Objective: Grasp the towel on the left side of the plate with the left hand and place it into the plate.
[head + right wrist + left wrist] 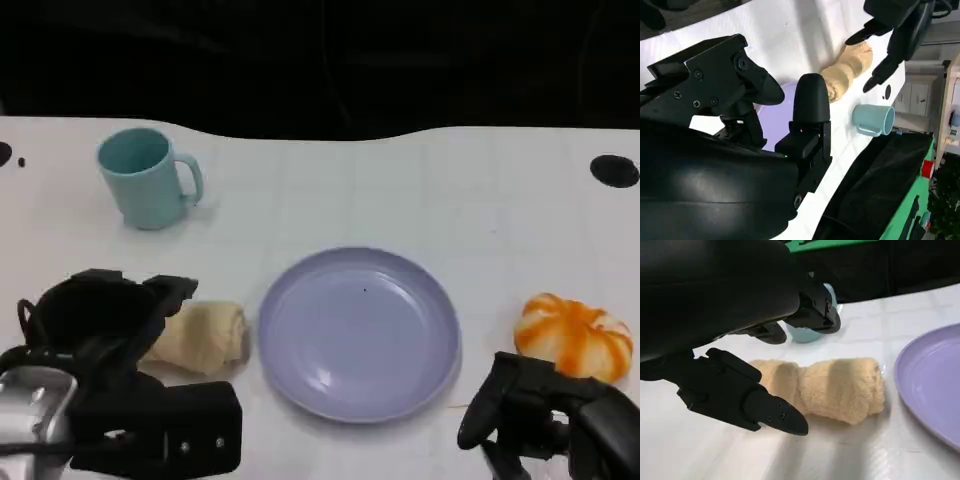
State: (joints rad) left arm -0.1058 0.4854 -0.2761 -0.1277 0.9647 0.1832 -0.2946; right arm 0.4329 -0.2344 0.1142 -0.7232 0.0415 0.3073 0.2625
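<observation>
Item: towel [204, 337]. Cream-yellow terry cloth, rolled into a stubby cylinder with a slight waist near the middle; nap looks soft and fuzzy in the left wrist view [840, 390]. Lies flat on the white surface [400, 190], just left of the plate, its near end close to the plate's rim but apart from it. Long axis runs roughly left to right in the head view, one end pointing at the plate, the other under the left hand.

Item: plate [410, 300]. Round, lavender, shallow, centre of the surface, nothing on it.

Item: left hand [105, 315]. Black, positioned over the towel's left end. Fingers [772, 415] spread apart, one below and one above the roll in the left wrist view; whether any finger touches the cloth cannot be told. The towel is not lifted and the fingers are not closed on it.

Item: right hand [520, 405]. Black, low at the right, near the plate's right rim, fingers curled downward; nothing seen in it, though whether they are fully closed cannot be told.

Item: mug [145, 180]. Pale teal, upright, handle to the right, at the back left, well apart from the towel.

Item: orange-and-white pumpkin-shaped object [575, 335]. Right of the plate, just behind the right hand.
</observation>
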